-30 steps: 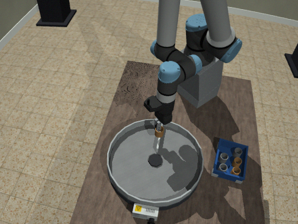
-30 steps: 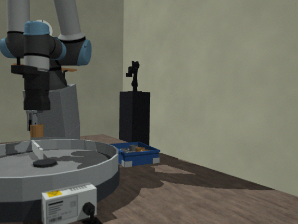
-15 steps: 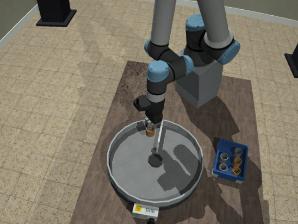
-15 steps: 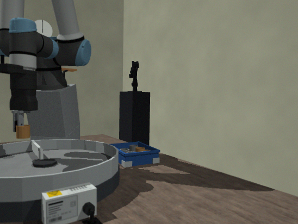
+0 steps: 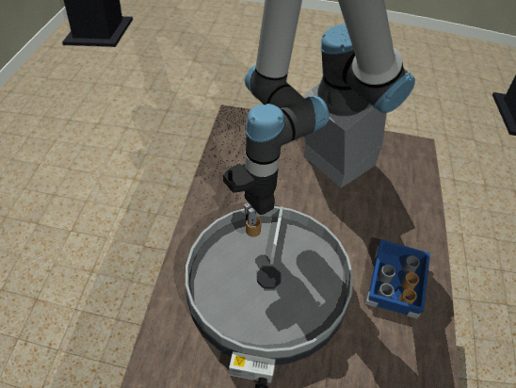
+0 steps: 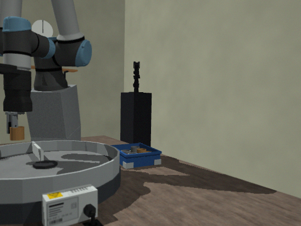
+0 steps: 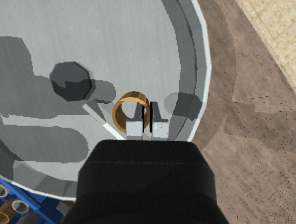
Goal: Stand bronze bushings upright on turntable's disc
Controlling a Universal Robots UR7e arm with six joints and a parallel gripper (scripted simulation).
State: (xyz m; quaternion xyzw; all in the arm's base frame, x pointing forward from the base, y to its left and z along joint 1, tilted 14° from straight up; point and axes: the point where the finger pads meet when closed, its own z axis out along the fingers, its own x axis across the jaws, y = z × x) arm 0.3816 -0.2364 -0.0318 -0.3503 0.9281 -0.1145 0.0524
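Note:
My gripper (image 5: 252, 218) (image 6: 12, 122) (image 7: 147, 110) is shut on the wall of a bronze bushing (image 5: 253, 229) (image 6: 17, 133) (image 7: 130, 111). It holds the bushing upright above the far part of the turntable's grey disc (image 5: 226, 292) (image 6: 16, 162) (image 7: 75, 35), near the rim and left of the white radial bar (image 5: 276, 235). The dark hub (image 5: 268, 277) (image 6: 44, 164) (image 7: 71, 81) sits at the disc's centre. The blue crate (image 5: 377, 282) (image 6: 140, 159) on the right holds two bronze bushings (image 5: 411, 280) (image 5: 408, 296) and three steel bushings (image 5: 389, 271) (image 5: 412, 263) (image 5: 386, 289).
The turntable has a raised grey rim (image 5: 348, 278) (image 6: 82, 170) and a control box (image 5: 250, 364) (image 6: 70, 204) at its front. The arm's grey pedestal (image 5: 346, 141) (image 6: 55, 112) stands behind it. A black stand (image 6: 135, 118) stands by the wall behind the crate.

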